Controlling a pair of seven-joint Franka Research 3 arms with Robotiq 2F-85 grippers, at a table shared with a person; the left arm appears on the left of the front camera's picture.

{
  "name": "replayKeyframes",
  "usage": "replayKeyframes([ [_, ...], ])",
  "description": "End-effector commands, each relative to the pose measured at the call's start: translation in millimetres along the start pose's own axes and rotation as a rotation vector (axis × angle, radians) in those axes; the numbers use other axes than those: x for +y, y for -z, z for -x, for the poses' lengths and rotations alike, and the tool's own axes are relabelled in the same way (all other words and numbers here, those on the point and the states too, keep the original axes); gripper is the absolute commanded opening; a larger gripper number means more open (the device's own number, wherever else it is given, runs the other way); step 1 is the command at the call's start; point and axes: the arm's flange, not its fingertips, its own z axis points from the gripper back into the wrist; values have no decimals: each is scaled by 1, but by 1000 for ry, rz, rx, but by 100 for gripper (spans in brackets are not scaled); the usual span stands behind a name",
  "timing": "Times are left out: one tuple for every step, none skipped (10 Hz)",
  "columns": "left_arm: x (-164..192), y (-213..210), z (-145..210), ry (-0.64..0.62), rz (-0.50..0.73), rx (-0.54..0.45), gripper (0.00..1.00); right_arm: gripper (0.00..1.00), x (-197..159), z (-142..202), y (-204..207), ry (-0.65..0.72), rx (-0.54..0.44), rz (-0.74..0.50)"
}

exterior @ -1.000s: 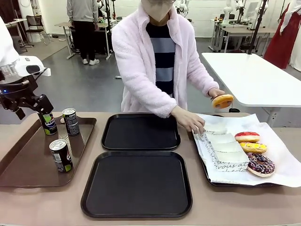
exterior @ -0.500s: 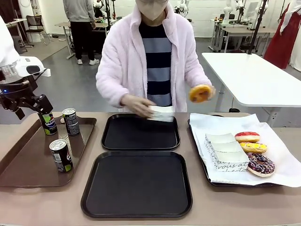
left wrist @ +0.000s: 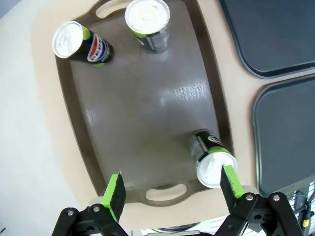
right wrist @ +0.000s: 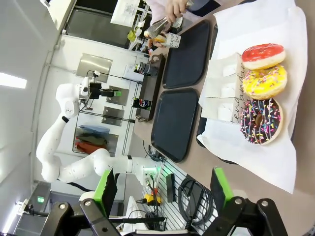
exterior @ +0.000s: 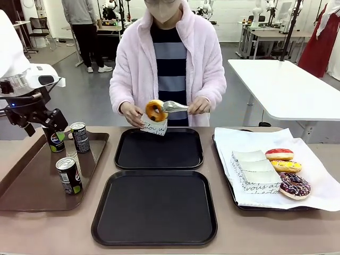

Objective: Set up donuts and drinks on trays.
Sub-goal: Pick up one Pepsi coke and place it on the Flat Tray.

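Left gripper [left wrist: 173, 189]: fingers spread wide, empty, over brown tray [left wrist: 147, 113] at left carrying three cans [exterior: 69, 175]. Right gripper [right wrist: 161, 184]: fingers wide, empty. Black trays [exterior: 154, 207]: centre, one near, one far. Glazed donut [exterior: 155, 110]: in person's tongs [exterior: 175, 106], above far tray. Three iced donuts [exterior: 286, 166]: right, on white paper [exterior: 319, 175].

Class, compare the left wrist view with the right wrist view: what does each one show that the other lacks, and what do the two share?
Left wrist view adds: a look straight down through the open left gripper onto the silver lids of three cans.
Right wrist view adds: the open right gripper, three donuts and paper sleeves on white paper, and a person's tongs farther off.
Shared: the brown tray with cans on it, and the two black trays beside it.
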Motion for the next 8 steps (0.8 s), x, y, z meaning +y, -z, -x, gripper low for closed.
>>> replayKeyframes([
  [-21, 0, 20, -50, -9, -4, 100, 100, -1, 0, -2, -9, -4, -14],
  [-30, 3, 26, -54, 0, -6, 100, 100, -1, 0, -2, -9, -4, -14],
  [-37, 8, 30, -64, -1, -13, 100, 100, -1, 0, -2, -9, -4, -14],
  [-42, 15, 33, -83, 3, -2, 100, 100, -1, 0, -2, -9, -4, -14],
  [-46, 23, 36, -91, 6, 16, 100, 100, -1, 0, -2, -9, -4, -14],
  [-49, 32, 34, -89, 3, 14, 100, 100, -1, 0, -2, -9, -4, -14],
  [-48, 40, 31, -101, 14, 22, 100, 100, -1, 0, -2, -9, -4, -14],
  [-48, 47, 30, -103, 24, 31, 100, 100, -1, 0, -2, -9, -4, -14],
])
